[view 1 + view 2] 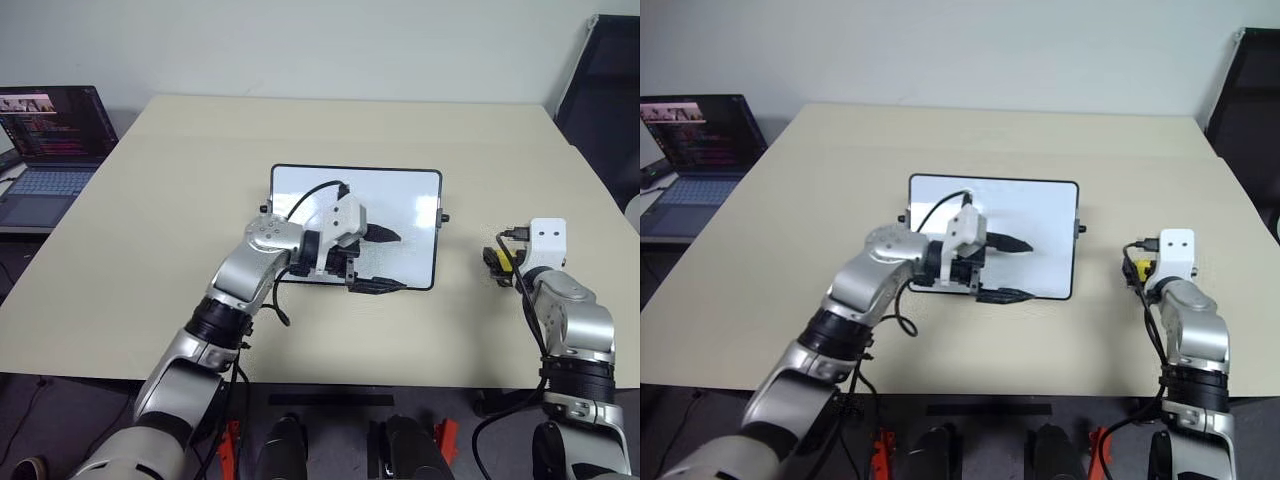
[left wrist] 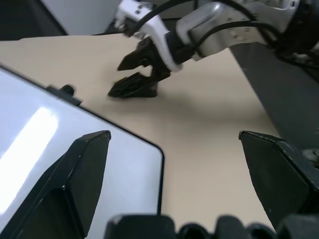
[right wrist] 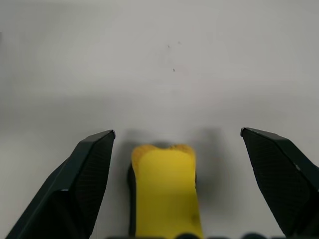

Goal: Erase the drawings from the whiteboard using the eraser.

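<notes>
Left eye view first: far to our left sits a laptop, open on a side desk and well apart from both our pincers. Our left arm reaches in from the lower left, elbow low, forearm rising toward the middle of the table, wrist bent so the left gripper points sideways to the right. Its fingers are spread apart, released, with nothing between them; one hangs over the board's white face, the other over its near edge. The whiteboard lies flat under and behind that pincer, its long side running across us, black knobs on both short ends. We cannot make out any drawings on it; the surface looks white with a glare patch.

From the left wrist, the board's rounded corner lies just ahead of the open fingers, and our other pincer shows beyond it on bare tabletop.

Further right, our right arm comes up from the lower right corner, forearm nearly straight ahead, wrist tipped slightly down. The right gripper is released, fingers wide. The eraser lies on the table between them, yellow side up, touching neither finger, well to the right of the board.
</notes>
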